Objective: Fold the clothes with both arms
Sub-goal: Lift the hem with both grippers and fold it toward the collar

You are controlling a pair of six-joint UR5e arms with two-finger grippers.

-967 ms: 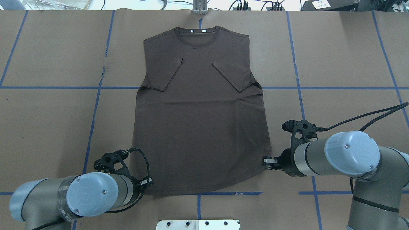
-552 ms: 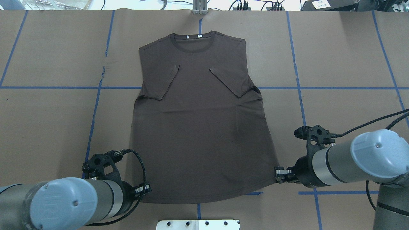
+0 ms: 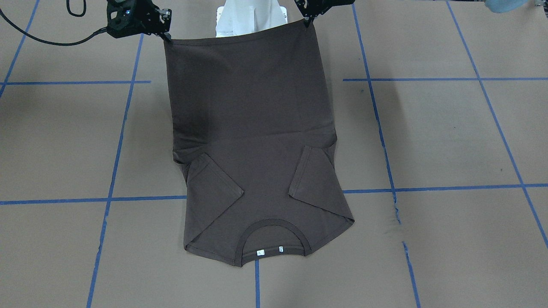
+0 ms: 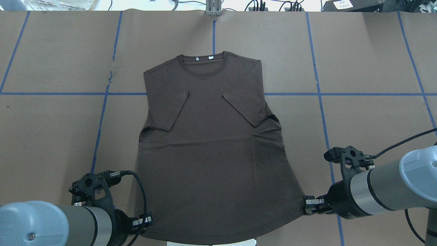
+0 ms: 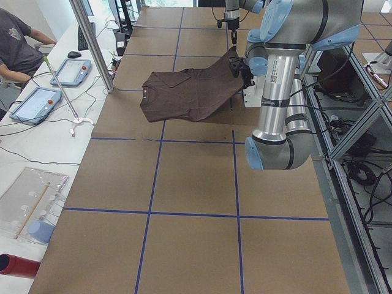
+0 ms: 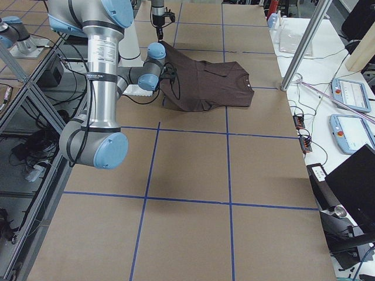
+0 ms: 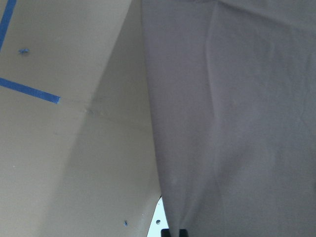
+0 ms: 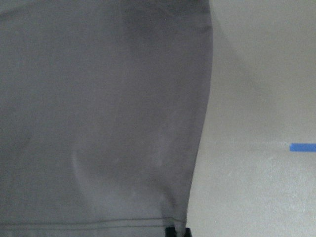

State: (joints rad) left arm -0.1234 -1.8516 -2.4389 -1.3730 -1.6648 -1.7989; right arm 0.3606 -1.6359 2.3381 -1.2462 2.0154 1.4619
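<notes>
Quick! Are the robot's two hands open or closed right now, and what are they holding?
Left gripper: closed, pinching a hem corner of the T-shirt.
Right gripper: closed, pinching the other hem corner.

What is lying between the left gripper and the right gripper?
Only the T-shirt: its bottom hem spans from the left gripper to the right gripper, each shut on a corner. The front-facing view shows this best.

Brown paper covers the table, gridded with blue tape (a white bench beside holds tablets).
</notes>
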